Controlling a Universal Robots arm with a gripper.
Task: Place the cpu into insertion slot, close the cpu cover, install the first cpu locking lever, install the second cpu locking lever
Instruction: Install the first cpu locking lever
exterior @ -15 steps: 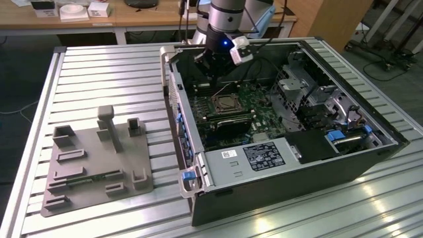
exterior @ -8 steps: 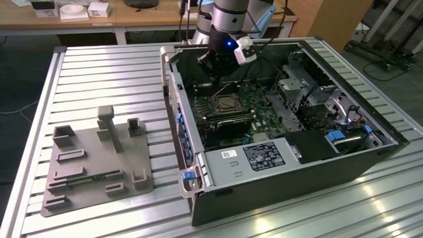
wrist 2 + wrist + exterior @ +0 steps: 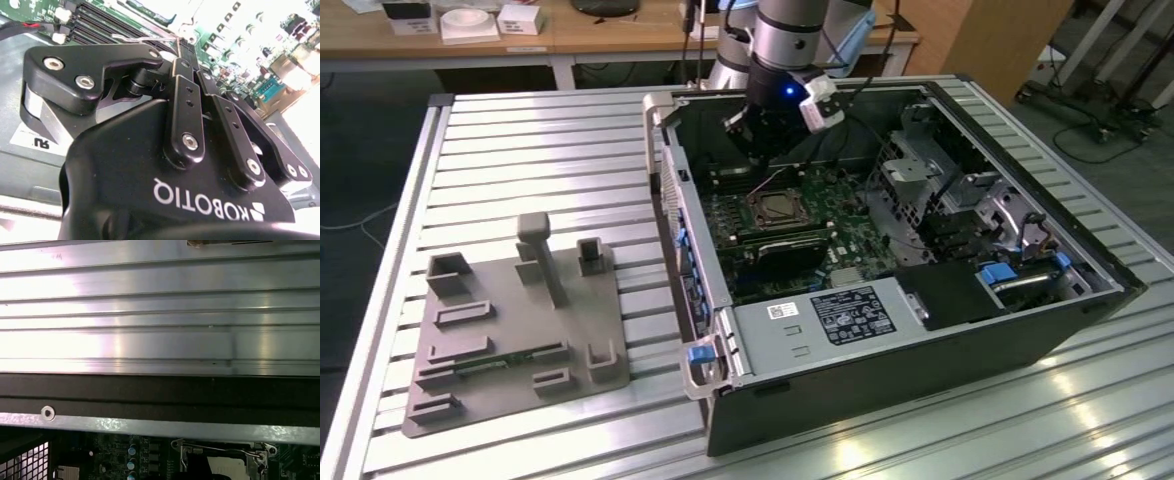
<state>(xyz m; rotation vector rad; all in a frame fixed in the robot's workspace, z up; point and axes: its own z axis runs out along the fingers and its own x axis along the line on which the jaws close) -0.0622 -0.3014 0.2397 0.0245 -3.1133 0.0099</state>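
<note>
In the exterior view, the arm reaches down into an open computer case [image 3: 881,390]. The gripper [image 3: 766,155] hangs over the green motherboard [image 3: 838,190], just beside the insertion slot [image 3: 778,224]. A pale square sits in that slot and appears to be the cpu [image 3: 781,208].

The first wrist view adds the slot's near edge: a corner of the cpu cover [image 3: 265,450] and a thin lever wire [image 3: 215,449] crossing it, below the case's black wall.

The second wrist view shows the gripper's black body against the memory slots [image 3: 95,20]. The gripper is pressed together.

The case lies on a slatted aluminium bench [image 3: 534,150] beside a grey fixture plate [image 3: 494,350]. Wooden desks [image 3: 614,35] stand behind.
</note>
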